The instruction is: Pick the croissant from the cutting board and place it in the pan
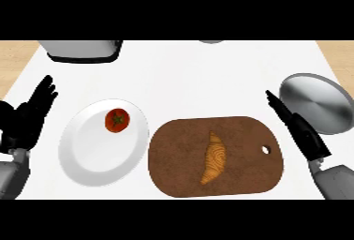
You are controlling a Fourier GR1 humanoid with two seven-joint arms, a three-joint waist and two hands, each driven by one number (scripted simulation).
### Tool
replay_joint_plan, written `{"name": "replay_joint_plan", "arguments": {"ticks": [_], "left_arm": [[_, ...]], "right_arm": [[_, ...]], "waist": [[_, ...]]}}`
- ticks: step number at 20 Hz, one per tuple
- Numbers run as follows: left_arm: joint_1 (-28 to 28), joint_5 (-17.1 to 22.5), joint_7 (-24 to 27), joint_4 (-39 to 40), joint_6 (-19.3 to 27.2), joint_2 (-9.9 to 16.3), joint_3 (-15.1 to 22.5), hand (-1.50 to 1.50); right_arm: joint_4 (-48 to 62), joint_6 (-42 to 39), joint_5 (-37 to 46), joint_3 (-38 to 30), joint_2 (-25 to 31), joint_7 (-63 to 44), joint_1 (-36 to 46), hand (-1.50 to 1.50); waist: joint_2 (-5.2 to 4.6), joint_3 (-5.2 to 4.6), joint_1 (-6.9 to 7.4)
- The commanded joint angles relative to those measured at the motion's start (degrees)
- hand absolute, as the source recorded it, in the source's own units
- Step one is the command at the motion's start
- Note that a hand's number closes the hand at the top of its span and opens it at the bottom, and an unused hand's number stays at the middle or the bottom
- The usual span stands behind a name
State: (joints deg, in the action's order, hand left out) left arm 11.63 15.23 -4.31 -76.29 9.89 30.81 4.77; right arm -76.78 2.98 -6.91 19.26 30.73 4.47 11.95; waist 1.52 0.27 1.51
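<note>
- One croissant (213,158) lies crosswise in the middle of the single brown cutting board (180,154), untouched and easy to reach.
- Right hand (298,127), fingers straight and holding nothing, stands between the board and the one grey pan (318,103).
- Left hand (29,115) rests open beside one white plate (86,159) carrying one tomato (117,120).

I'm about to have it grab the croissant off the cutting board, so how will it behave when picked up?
The croissant lies flat on the cutting board, so it probably won't roll. Its long, tapered shape suggests gripping the thicker middle. It is likely light and crushable, so fingers should close gently.
</note>
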Motion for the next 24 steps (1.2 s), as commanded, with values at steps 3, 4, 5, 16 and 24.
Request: {"name": "replay_joint_plan", "arguments": {"ticks": [3,4,5,16,24], "left_arm": [[1.16,0.74,0.84,-5.11,0.51,-0.68,-2.91,0.00],[-0.77,-1.13,3.02,-6.46,2.57,-3.73,-0.18,0.00],[3.85,-1.18,1.34,-5.60,3.58,-3.77,-0.90,0.00],[-0.62,-2.71,2.52,-7.53,5.82,-10.01,2.27,0.00],[-2.44,-1.97,3.21,-8.46,3.12,-7.01,-0.14,0.00]], "right_arm": [[2.05,-8.56,-1.97,2.87,-4.90,0.85,3.80,1.50],[-0.65,-11.23,-3.94,4.77,-6.20,-3.47,6.08,1.50],[2.95,-14.18,-4.09,5.92,-7.00,-1.13,6.92,1.50],[-25.43,6.73,17.60,1.98,8.35,-1.75,-5.65,-1.50],[-42.17,-13.35,13.77,0.09,24.84,-25.87,0.18,-1.50]], "waist": [[-1.53,-0.23,-0.60],[-1.43,-0.27,-0.07],[-1.78,-0.21,-0.22],[-0.83,-0.39,-3.44],[-0.90,-0.54,-1.99]]}}
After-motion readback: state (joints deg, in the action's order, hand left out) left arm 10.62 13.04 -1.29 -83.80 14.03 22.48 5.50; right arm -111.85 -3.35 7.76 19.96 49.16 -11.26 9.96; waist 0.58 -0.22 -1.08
